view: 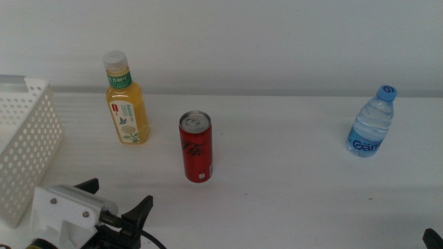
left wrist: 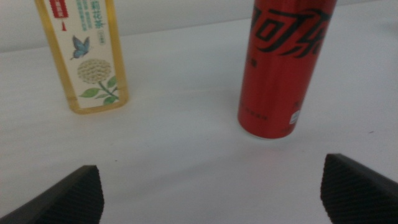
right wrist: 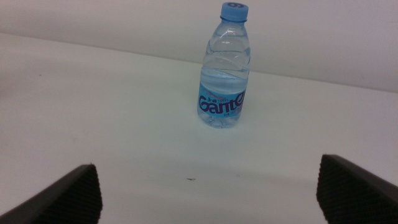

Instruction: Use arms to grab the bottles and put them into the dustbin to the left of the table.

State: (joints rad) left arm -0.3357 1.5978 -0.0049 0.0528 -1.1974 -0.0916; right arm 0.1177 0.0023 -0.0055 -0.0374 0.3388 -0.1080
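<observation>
Since all three containers stand upright on the table (view: 291, 159) and none is in the dustbin (view: 24, 149) yet, we judge that the task is at its very beginning. We see the left gripper (view: 114, 207) low at the near left side of the table, just beside the dustbin, which sits at the left edge. Its two jaws are spread wide apart and hold nothing; in the left wrist view they rise at the two bottom corners with bare table between them.

In front of this gripper stand the red soda can (view: 196, 146) and, further back and to the left, the yellow juice bottle (view: 126, 104). The two are near each other but apart. In the left wrist view the red soda can (left wrist: 283, 68) is the closer one and lies toward one jaw, not on the centre line, while the yellow juice bottle (left wrist: 87, 59) lies toward the other jaw and behind. The long axis of the can is vertical, so we think a level approach from the near side fits, after the gripper first turns a little toward the can to bring it between the jaws.

The right gripper (view: 435, 238) shows only as a dark tip at the bottom right corner. In the right wrist view its jaws are also released and empty, and the clear water bottle (right wrist: 225, 68) stands upright well ahead of them, near the centre line. This bottle is at the far right of the table, well apart from the dustbin, so the right arm is the nearer one for it, and the left arm for the can and the juice.
</observation>
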